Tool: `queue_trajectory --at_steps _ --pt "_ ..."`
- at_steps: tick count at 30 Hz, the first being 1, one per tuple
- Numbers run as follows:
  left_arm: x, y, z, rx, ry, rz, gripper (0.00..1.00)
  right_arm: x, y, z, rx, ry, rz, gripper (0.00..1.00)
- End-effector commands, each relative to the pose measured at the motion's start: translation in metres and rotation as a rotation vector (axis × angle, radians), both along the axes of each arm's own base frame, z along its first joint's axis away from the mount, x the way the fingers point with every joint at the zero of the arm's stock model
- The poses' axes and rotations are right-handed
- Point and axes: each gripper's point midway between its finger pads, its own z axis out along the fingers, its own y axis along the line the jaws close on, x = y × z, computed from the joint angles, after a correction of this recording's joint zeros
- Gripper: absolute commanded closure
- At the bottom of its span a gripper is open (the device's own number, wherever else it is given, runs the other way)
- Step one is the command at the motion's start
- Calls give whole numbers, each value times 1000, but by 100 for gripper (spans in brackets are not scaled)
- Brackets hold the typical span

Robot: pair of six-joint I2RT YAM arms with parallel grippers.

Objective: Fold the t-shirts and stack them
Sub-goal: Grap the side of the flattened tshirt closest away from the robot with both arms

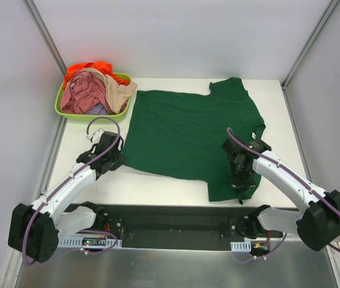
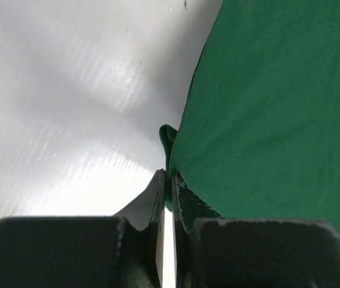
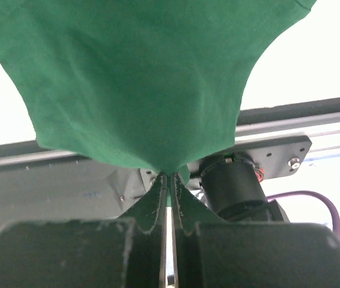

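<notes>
Dark green cloth: the t-shirt [image 1: 188, 135] lies spread on the counter [image 1: 152, 186], soft and light, we judge. Our left end effector [image 2: 169, 176] and right end effector [image 3: 169, 175] each pinch its near edge, closed tight; corners suit gripping.

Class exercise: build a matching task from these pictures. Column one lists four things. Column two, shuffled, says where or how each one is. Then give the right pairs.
Column one
1. green t-shirt
2. lime-green tub
3. left gripper
4. right gripper

Column two
A. jaws shut on the shirt's near right part
B. far left corner, holding heaped t-shirts
C. spread on the table
D. jaws shut on the shirt's near left corner

Pairs: 1-C, 2-B, 3-D, 4-A
</notes>
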Motion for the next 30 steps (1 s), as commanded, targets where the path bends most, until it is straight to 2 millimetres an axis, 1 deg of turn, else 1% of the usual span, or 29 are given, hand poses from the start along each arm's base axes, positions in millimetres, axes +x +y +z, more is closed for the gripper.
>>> queue_trajectory --at_steps 1,3,5,6,9,13,15,17,19,21,23,25,27,30 --pt "-30 24 -5 45 56 78 100 -35 -7 23 20 141 73 99" --pt "-39 24 -11 36 79 74 100 -44 -9 28 28 150 70 99" --pt "-49 21 -19 14 114 69 100 -54 -6 31 68 169 66 99" --pt "-54 19 -23 -1 135 64 100 -60 -1 32 111 189 67 99" --pt "-70 17 -32 -24 191 64 100 -74 1 34 144 223 60 99" --pt "-93 9 -38 -99 229 41 100 -87 -2 39 139 236 71 99" --pt "-101 9 -38 -120 231 45 100 -94 -4 40 133 243 75 99" --pt "-107 14 -36 -115 226 59 100 -98 -5 41 128 250 77 99" --pt "-108 15 -33 -115 210 56 100 -98 -8 40 110 243 84 99" --pt "-106 15 -30 -109 202 53 100 -93 -9 40 93 226 88 99" --pt "-102 18 -28 -88 198 63 100 -83 -11 42 69 183 92 99" --pt "-97 20 -25 -68 197 70 100 -65 -19 48 2 103 89 99" --pt "-85 23 -15 -39 177 80 100 -42 -23 54 -47 -3 68 99" --pt "-67 20 0 -26 136 73 100 -11 -13 57 -44 -110 58 99"
